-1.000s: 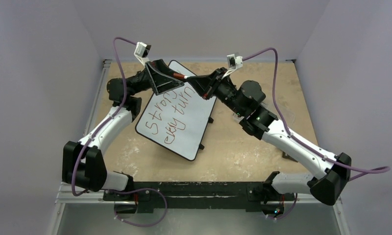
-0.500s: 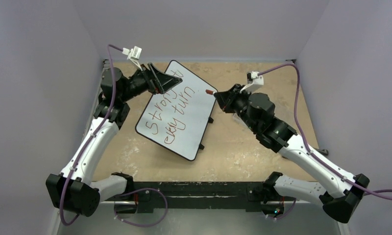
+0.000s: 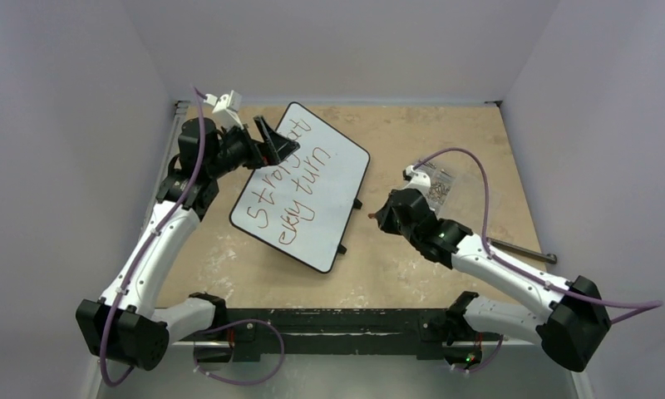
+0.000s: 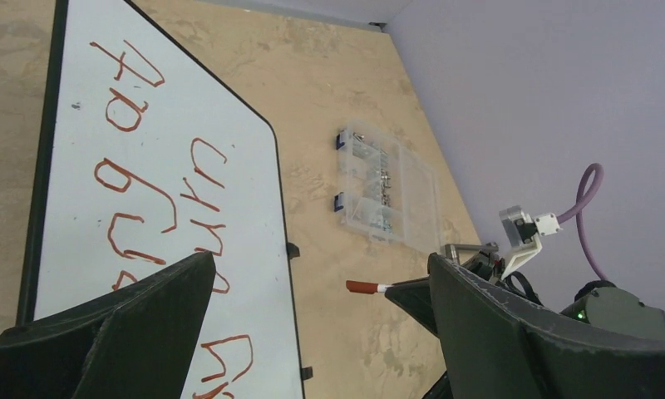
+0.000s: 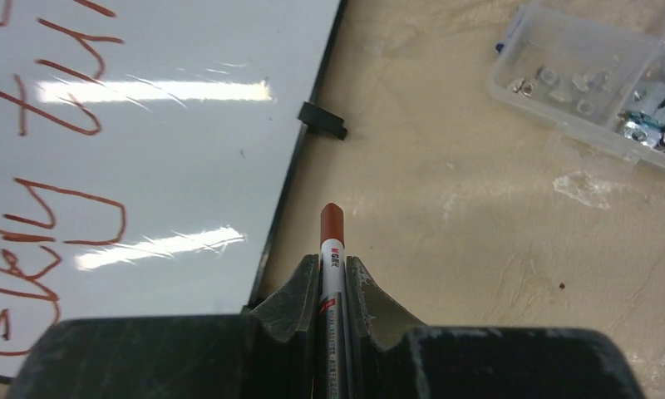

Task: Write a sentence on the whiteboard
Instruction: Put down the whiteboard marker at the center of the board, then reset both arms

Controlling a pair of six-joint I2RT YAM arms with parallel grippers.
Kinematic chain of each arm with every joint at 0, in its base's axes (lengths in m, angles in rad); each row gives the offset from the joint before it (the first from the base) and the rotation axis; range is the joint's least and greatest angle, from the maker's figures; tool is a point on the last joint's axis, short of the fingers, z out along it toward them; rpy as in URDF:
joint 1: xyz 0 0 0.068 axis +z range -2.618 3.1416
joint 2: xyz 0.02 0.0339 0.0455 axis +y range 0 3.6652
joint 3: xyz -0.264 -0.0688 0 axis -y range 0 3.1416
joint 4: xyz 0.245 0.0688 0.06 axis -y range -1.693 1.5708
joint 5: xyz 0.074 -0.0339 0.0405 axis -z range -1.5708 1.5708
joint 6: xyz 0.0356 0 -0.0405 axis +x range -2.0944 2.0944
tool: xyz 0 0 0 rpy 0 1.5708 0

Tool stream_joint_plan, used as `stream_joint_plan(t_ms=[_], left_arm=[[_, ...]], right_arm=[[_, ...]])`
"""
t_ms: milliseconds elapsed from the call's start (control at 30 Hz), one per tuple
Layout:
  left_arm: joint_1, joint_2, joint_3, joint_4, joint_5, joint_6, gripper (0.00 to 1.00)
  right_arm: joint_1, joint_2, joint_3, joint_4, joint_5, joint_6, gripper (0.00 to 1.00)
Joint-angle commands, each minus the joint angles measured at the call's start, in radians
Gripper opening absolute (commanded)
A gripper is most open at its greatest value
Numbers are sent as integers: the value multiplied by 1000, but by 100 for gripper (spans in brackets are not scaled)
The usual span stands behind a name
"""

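The right gripper is clamped on a slim red-and-white marker pen, just off the board's right edge – most of its barrel is buried between the fingers. The left gripper, jaws wide and holding nothing, hides part of the reddish-brown handwritten sentence (hard to read) on the large black-rimmed whiteboard. A clear plastic box holds metal nuts. The board lies askew on the worn tan table – pale lilac walls around

1x whiteboard, 1x marker, 1x parts box — 2x arms
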Motion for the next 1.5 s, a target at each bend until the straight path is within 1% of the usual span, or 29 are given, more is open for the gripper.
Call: stream_joint_plan(t_ms=[0, 233, 300, 400, 533, 667, 900, 967, 1067, 1233, 1367, 1467], left_arm=[[5, -43, 43, -15, -58, 57, 100], [6, -44, 43, -16, -62, 62, 100], [7, -45, 43, -16, -61, 63, 100], [6, -45, 43, -18, -61, 64, 100], [6, -45, 43, -17, -59, 65, 100], [6, -49, 43, -18, -61, 66, 100], [6, -53, 46, -23, -68, 74, 100], [6, -51, 47, -27, -68, 77, 100], [6, -54, 51, -32, -72, 83, 100], [6, -71, 55, -58, -127, 110, 100], [6, -89, 62, -83, -204, 159, 100], [6, -109, 56, -87, -253, 197, 100]], right_arm=[[-19, 45, -61, 107, 12, 50, 0], [-28, 144, -102, 167, 3, 59, 0], [-30, 160, -115, 182, -3, 63, 5], [-29, 169, -130, 192, -9, 64, 19], [-31, 148, -151, 191, -8, 66, 41], [-30, 130, -159, 177, -6, 70, 55], [-30, 77, -166, 118, 21, 78, 91], [-29, 52, -164, 96, 32, 79, 98], [-30, 12, -157, 86, 33, 57, 99], [-30, -88, -147, 192, -66, -134, 99], [-29, -150, -75, 194, -72, -272, 99], [-29, -186, -24, 204, -52, -340, 99]])
